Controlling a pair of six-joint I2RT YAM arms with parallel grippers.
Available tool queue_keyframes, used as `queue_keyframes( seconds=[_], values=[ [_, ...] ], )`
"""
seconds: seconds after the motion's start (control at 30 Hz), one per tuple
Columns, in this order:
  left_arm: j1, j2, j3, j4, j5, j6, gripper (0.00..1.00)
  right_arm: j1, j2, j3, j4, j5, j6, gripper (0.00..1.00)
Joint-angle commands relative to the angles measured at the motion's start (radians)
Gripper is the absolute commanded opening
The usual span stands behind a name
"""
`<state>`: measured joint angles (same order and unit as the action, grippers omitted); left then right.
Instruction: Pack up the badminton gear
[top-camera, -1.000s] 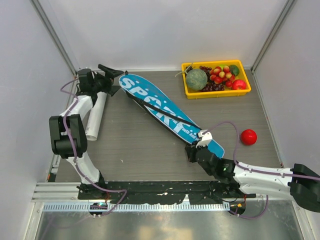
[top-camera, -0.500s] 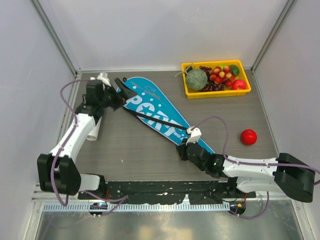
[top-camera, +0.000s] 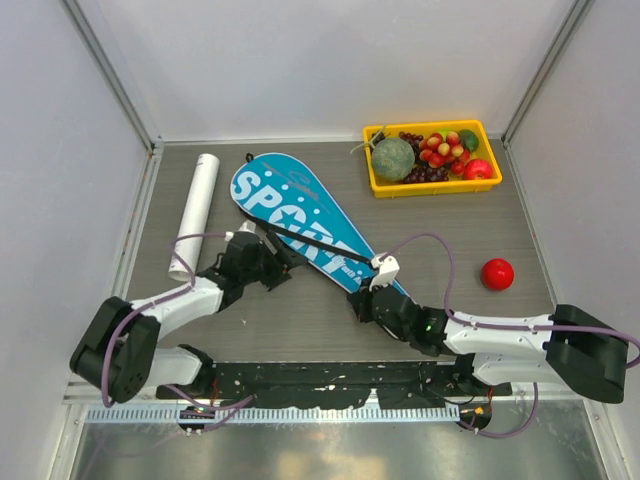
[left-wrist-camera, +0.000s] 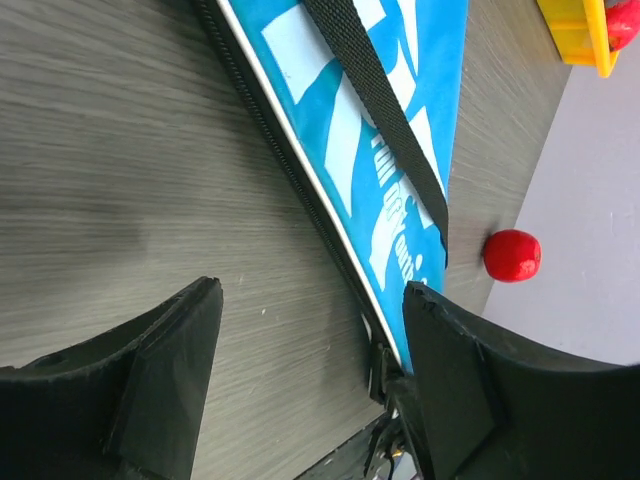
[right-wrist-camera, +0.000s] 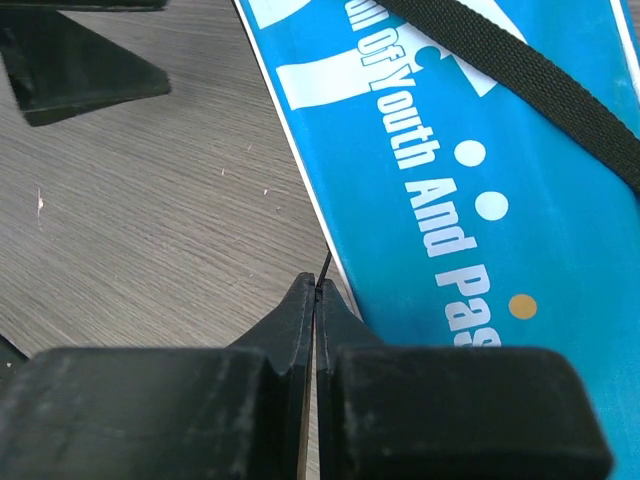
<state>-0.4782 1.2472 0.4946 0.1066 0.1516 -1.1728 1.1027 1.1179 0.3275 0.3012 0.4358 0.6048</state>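
Note:
The blue "SPORT" bag (top-camera: 300, 220) lies slantwise on the table, wide end far left, narrow end near right. My right gripper (top-camera: 356, 303) is at the bag's near edge by the narrow end. In the right wrist view it (right-wrist-camera: 316, 290) is shut on a thin black zipper pull (right-wrist-camera: 325, 268) beside the bag (right-wrist-camera: 470, 150). My left gripper (top-camera: 283, 268) is open and empty, low over the table beside the bag's near edge (left-wrist-camera: 312, 290). The white tube (top-camera: 195, 214) lies at the far left. No rackets or shuttlecocks show.
A yellow tray (top-camera: 432, 187) of fruit stands at the back right. A red round fruit (top-camera: 497, 273) lies on the table to the right, also in the left wrist view (left-wrist-camera: 512, 255). The bag's black strap (left-wrist-camera: 375, 110) runs along its top.
My left arm has swung from the bag's far wide end down to its near side. The bag has shifted left. My right gripper has moved left along the bag's edge.

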Motion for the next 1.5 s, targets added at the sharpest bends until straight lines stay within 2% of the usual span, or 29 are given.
queue_keyframes(
  seconds=[0.0, 0.1, 0.17, 0.5, 0.57, 0.7, 0.73, 0.87, 1.03, 1.2, 1.47],
  values=[
    [-0.052, 0.107, 0.035, 0.214, -0.060, -0.079, 0.76, 0.009, -0.046, -0.011, 0.090, 0.003, 0.033, 0.05],
    [-0.086, 0.193, 0.039, 0.323, -0.063, -0.091, 0.74, 0.014, -0.061, -0.031, 0.087, 0.004, 0.047, 0.05],
    [-0.106, 0.242, 0.053, 0.338, -0.063, -0.097, 0.71, 0.014, -0.073, -0.048, 0.087, 0.012, 0.056, 0.05],
    [-0.134, 0.426, 0.068, 0.539, -0.058, -0.152, 0.48, 0.014, -0.162, -0.107, 0.033, 0.029, 0.101, 0.05],
    [-0.135, 0.445, 0.068, 0.577, -0.061, -0.169, 0.36, 0.014, -0.191, -0.110, -0.005, 0.037, 0.105, 0.05],
    [-0.131, 0.442, 0.096, 0.594, -0.069, -0.189, 0.03, 0.014, -0.278, -0.136, -0.114, 0.087, 0.145, 0.05],
    [-0.131, 0.433, 0.108, 0.578, -0.070, -0.192, 0.00, 0.013, -0.294, -0.151, -0.134, 0.116, 0.174, 0.05],
    [-0.126, 0.373, 0.224, 0.376, -0.116, -0.162, 0.00, 0.014, -0.444, -0.176, -0.293, 0.190, 0.245, 0.05],
    [-0.120, 0.308, 0.393, 0.134, -0.245, -0.065, 0.00, 0.014, -0.608, -0.166, -0.560, 0.282, 0.325, 0.05],
    [-0.070, 0.311, 0.456, 0.110, -0.235, -0.088, 0.00, 0.014, -0.723, -0.160, -0.764, 0.371, 0.432, 0.05],
    [0.019, 0.296, 0.550, 0.044, -0.169, -0.077, 0.00, 0.014, -0.834, -0.146, -0.820, 0.487, 0.431, 0.05]
  ],
)
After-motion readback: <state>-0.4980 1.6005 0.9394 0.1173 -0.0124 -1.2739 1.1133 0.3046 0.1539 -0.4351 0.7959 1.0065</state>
